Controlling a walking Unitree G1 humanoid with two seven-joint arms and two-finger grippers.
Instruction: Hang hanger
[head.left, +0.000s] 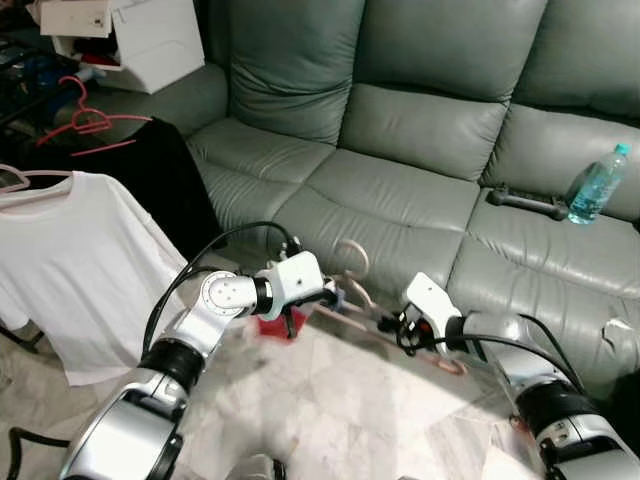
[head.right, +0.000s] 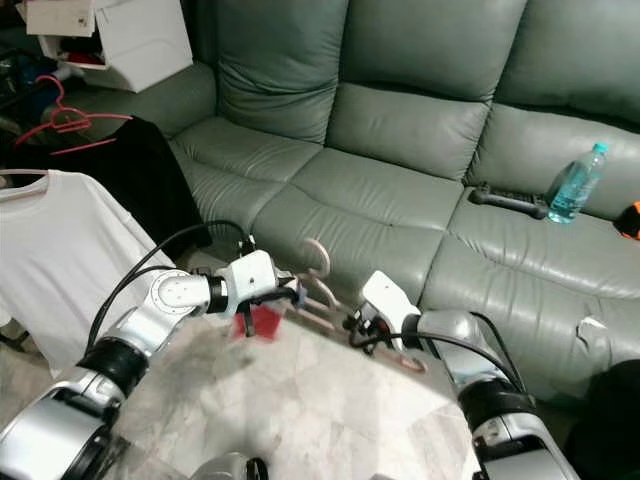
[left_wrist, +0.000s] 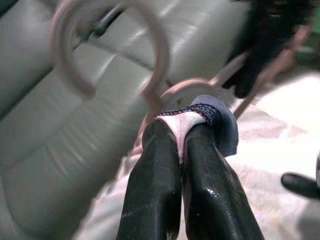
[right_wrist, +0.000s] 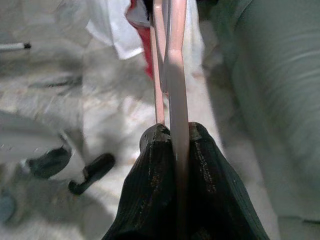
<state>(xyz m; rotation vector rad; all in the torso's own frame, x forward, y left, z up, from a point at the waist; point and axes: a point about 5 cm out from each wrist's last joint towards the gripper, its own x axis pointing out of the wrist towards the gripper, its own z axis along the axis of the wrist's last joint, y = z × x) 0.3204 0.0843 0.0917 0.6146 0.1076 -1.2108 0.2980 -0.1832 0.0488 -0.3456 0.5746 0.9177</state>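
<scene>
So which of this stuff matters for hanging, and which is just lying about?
For the job:
pink hanger
garment pinched by left gripper
right gripper, clamped on the hanger

Lying about:
water bottle
white T-shirt
red hanger
sofa

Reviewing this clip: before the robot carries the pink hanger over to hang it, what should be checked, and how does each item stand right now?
1. Right gripper shut on the pink hanger: ok, the bar sits clamped between its fingers.
2. Left gripper holds near the hook: ok, shut on a fold of cloth just below the hook.
3. Hanger clear of the sofa: ok, it is held up in front of the seat edge.
4. Hook free to catch a rail: ok, the curl is open and unblocked.
5. Free rail spot beside the white shirt: cannot tell, no rail is visible.
6. Garment seated on the hanger: cannot tell, blurred.
</scene>
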